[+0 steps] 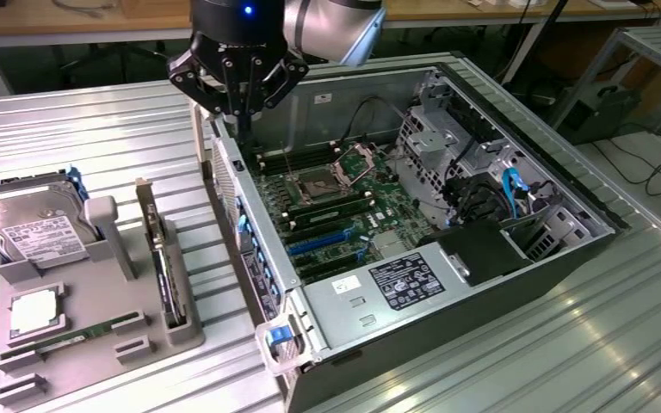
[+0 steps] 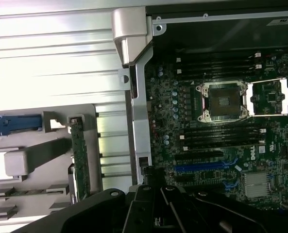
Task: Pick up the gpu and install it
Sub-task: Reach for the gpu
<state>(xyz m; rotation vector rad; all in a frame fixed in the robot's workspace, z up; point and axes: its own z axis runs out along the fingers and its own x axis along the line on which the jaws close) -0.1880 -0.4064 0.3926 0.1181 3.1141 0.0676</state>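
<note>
Gripper: the gripper (image 1: 238,107) has its fingers pressed together to a point and holds nothing.
Gripper position: it hangs over the far corner of the computer case (image 1: 560,258), above the case wall that faces the grey holder (image 1: 101,297).
Below the gripper: the motherboard (image 1: 342,215) lies exposed in the opened case, with an uncovered processor socket (image 1: 313,185) and blue slots (image 1: 324,243) nearer the power supply (image 1: 394,284).
Gpu: the gpu (image 1: 165,271) stands on its edge in a slot of the grey holder, outside the case and just beside its wall, on the exterior view's left; its pale bracket is at the far end. The gripper is apart from it.
Other parts in the holder: a hard drive (image 1: 34,228) stands upright at the far side, and a memory stick (image 1: 78,333) lies on its edge in a near slot.
Support: case and holder both rest on the ribbed metal counter (image 1: 606,344).
</note>
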